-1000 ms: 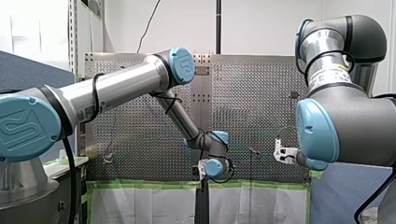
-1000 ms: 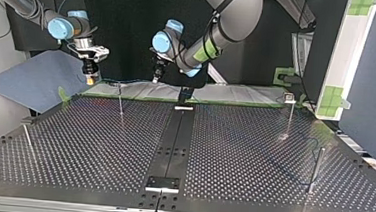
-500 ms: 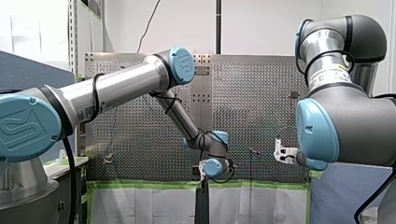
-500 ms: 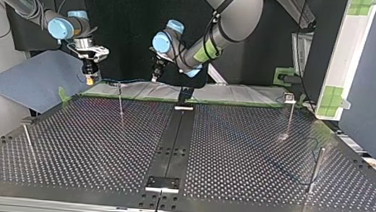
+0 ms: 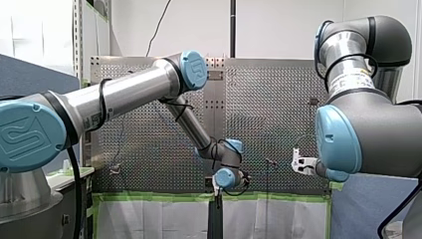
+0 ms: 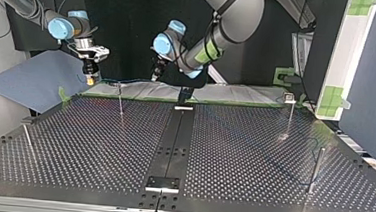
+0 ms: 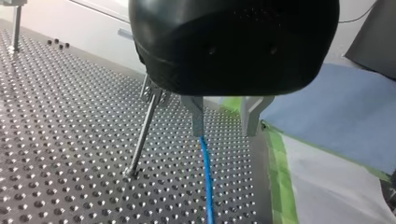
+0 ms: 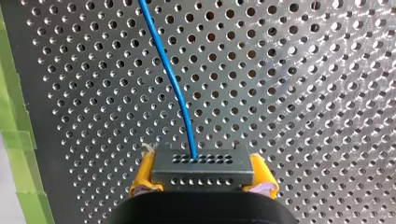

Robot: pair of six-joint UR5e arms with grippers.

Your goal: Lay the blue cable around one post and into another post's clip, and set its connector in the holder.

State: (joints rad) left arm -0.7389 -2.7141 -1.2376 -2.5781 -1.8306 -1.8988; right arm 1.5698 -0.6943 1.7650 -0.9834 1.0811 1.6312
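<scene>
Clamping connector (image 8: 202, 167), right jaws, blue cable (image 8: 173, 84) seemingly brushing left jaws

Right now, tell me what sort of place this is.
Probably a robotics lab test cell: my left arm and my right arm reach over a perforated table set with upright posts, and my right end effector grips the connector of a blue cable.

Top view: perforated table (image 6: 252, 155), black centre strip (image 6: 172, 145) running 12 to 6. Upright on it: post (image 6: 120, 104) at 10, post (image 6: 289, 118) at 2, post (image 6: 316, 170) at 4, post (image 6: 28, 140) at 8.
</scene>
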